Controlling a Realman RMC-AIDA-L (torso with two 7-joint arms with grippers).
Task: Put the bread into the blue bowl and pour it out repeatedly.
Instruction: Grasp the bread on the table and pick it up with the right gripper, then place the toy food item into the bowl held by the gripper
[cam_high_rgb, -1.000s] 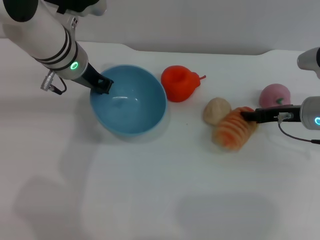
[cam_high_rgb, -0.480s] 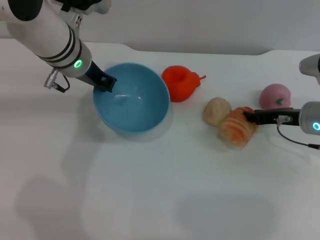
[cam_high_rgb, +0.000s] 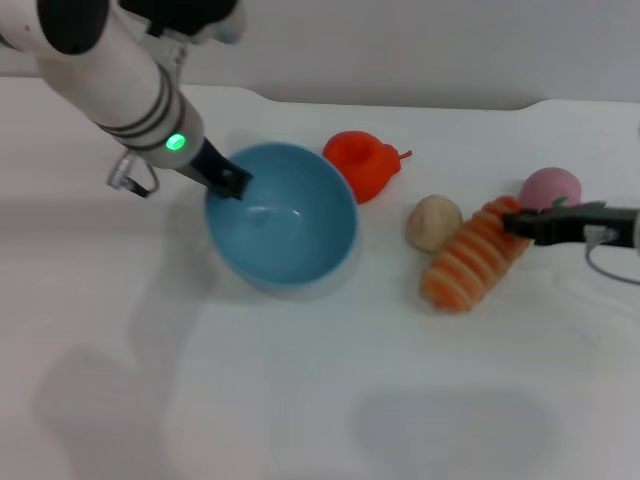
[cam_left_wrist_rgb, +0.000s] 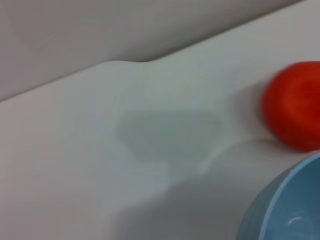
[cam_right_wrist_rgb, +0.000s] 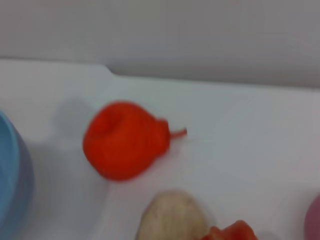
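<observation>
From my head camera, my left gripper (cam_high_rgb: 230, 181) is clamped on the far-left rim of the blue bowl (cam_high_rgb: 282, 214), which sits on the white table (cam_high_rgb: 300, 400). My right gripper (cam_high_rgb: 520, 226) grips the far end of the bread (cam_high_rgb: 474, 256), its ridged orange-and-cream side up, the other end angling away from my fingers toward the bowl. A beige bun (cam_high_rgb: 433, 221) lies just beside the bread; a pink toy (cam_high_rgb: 551, 187) sits right behind my right gripper. A red-orange fruit toy (cam_high_rgb: 363, 165) sits just beside the bowl.

My left wrist camera shows the bowl's rim (cam_left_wrist_rgb: 280, 205) and the red toy (cam_left_wrist_rgb: 294, 111).

My right wrist camera shows the red toy (cam_right_wrist_rgb: 125, 140), the bun (cam_right_wrist_rgb: 172, 217), and a bit of bread (cam_right_wrist_rgb: 232, 232). No writing is readable anywhere.
</observation>
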